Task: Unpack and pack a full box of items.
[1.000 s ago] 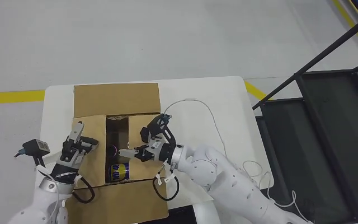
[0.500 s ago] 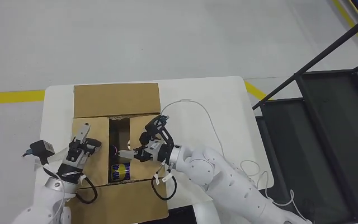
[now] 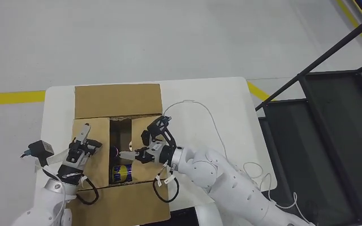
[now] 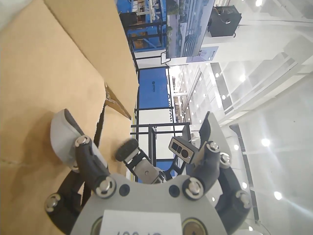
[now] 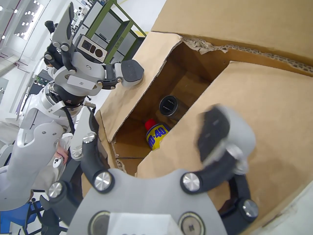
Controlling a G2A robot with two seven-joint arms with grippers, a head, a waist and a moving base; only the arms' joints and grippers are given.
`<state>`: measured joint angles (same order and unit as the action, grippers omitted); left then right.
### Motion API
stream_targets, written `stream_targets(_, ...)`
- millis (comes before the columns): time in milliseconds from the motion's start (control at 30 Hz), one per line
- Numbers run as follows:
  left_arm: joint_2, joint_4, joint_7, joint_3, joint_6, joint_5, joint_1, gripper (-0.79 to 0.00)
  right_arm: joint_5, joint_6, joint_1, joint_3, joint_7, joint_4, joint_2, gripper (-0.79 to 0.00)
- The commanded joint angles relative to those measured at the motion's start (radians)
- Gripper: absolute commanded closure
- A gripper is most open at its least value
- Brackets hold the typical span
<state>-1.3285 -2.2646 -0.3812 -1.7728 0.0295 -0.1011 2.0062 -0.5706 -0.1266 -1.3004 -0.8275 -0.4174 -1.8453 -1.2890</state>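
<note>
One box (image 3: 117, 100), one can (image 3: 119, 173), one cylinder (image 5: 168, 105)

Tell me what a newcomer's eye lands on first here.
The cardboard box on the white table, its side flaps parted over a narrow gap. Inside are a blue-and-yellow spray can and a dark cylinder. Left gripper and right gripper, both open, flank the gap, one at each flap.

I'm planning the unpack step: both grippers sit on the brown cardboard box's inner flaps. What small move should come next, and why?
Probably push the right gripper outward against its cardboard flap: that flap partly covers the blue-and-yellow spray can and dark cylinder, the gap is narrow, and the left gripper rests on the opposite flap.
</note>
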Motion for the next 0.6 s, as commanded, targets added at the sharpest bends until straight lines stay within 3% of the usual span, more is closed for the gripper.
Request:
stream_targets(0,0.001,-0.007,0.005,-0.012,0.024,0.005,0.000,-0.785,-0.003,-0.002,-0.002,-0.004,0.002,-0.005,0.000,-0.785)
stream_targets(167,0.002,-0.012,0.021,-0.060,0.135,-0.004,0.008,-0.785,-0.008,-0.003,-0.011,-0.009,0.005,-0.026,0.001,-0.785)
stream_targets(567,-0.001,0.080,0.092,-0.256,0.517,-0.031,0.069,-0.785,-0.004,0.032,-0.005,-0.058,0.047,-0.048,0.000,-0.785)
